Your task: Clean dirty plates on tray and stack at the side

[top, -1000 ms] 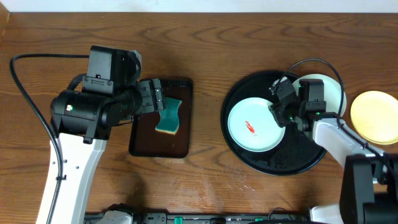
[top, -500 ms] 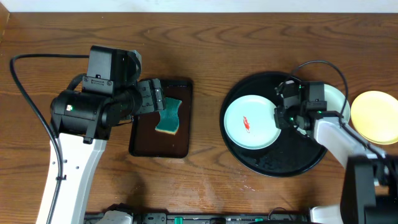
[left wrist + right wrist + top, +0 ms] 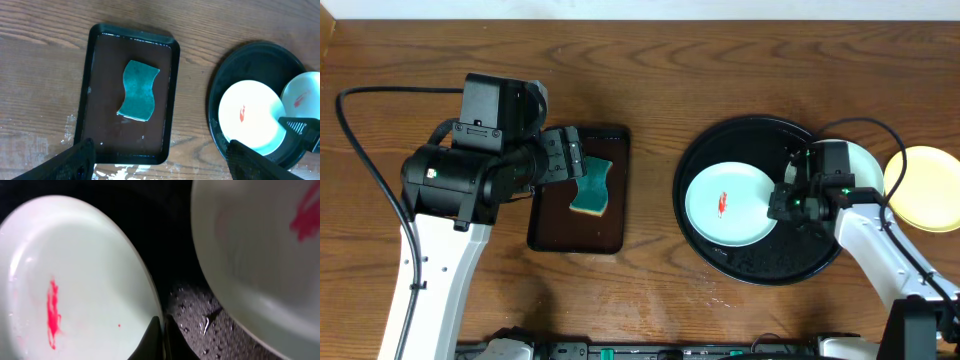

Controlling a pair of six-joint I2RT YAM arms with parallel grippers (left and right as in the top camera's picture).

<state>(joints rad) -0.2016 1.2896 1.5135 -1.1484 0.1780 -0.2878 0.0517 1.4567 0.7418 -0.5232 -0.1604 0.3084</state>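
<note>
A mint-white plate (image 3: 730, 203) with a red smear lies in the round black tray (image 3: 752, 264). My right gripper (image 3: 781, 204) is shut on this plate's right rim; the wrist view shows the fingers (image 3: 161, 339) pinching the edge of the plate (image 3: 75, 295). A second mint-white plate (image 3: 861, 163) with a red smear (image 3: 305, 215) lies at the tray's right, partly hidden by my arm. A pale yellow plate (image 3: 926, 188) sits on the table right of the tray. My left gripper (image 3: 160, 162) is open and empty above the brown tray (image 3: 548, 228).
A teal sponge (image 3: 591, 186) lies in the rectangular dark-brown tray (image 3: 98, 90). White residue (image 3: 135, 172) marks the wood in front of that tray. Water drops (image 3: 205, 325) wet the black tray's floor.
My right gripper has slid right and toward the front along the plate's rim, and the smeared plate shifted slightly with it. The left arm has not moved.
</note>
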